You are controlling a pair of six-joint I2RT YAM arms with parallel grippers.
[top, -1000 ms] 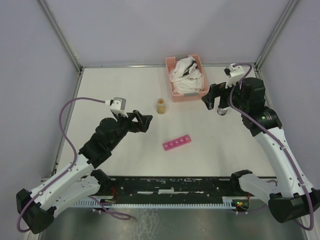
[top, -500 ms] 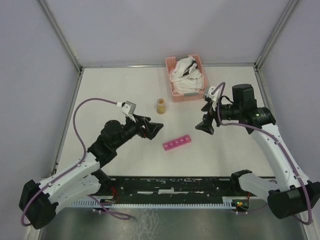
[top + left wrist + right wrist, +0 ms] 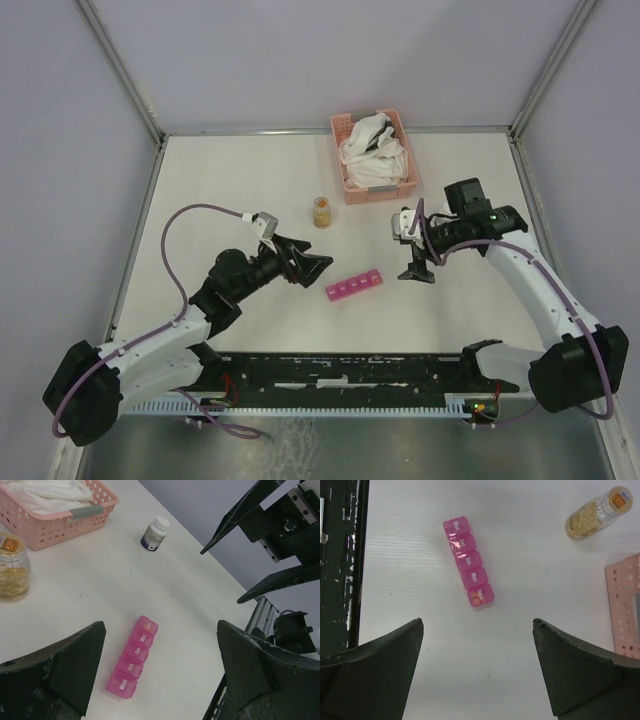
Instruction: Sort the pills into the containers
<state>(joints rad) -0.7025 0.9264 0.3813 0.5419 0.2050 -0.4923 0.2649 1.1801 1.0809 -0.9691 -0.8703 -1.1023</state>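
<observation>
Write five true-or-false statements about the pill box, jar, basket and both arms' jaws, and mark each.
1. The pink pill box has five compartments in a row. True.
2. The jar of pills lies inside the basket. False: it stands on the table, outside the basket.
3. The left gripper and right gripper both have open jaws, holding nothing. True.
4. The basket is empty. False: white cloth lies in it.
5. Every pill box compartment is empty. False: one end compartment shows orange pieces.
</observation>
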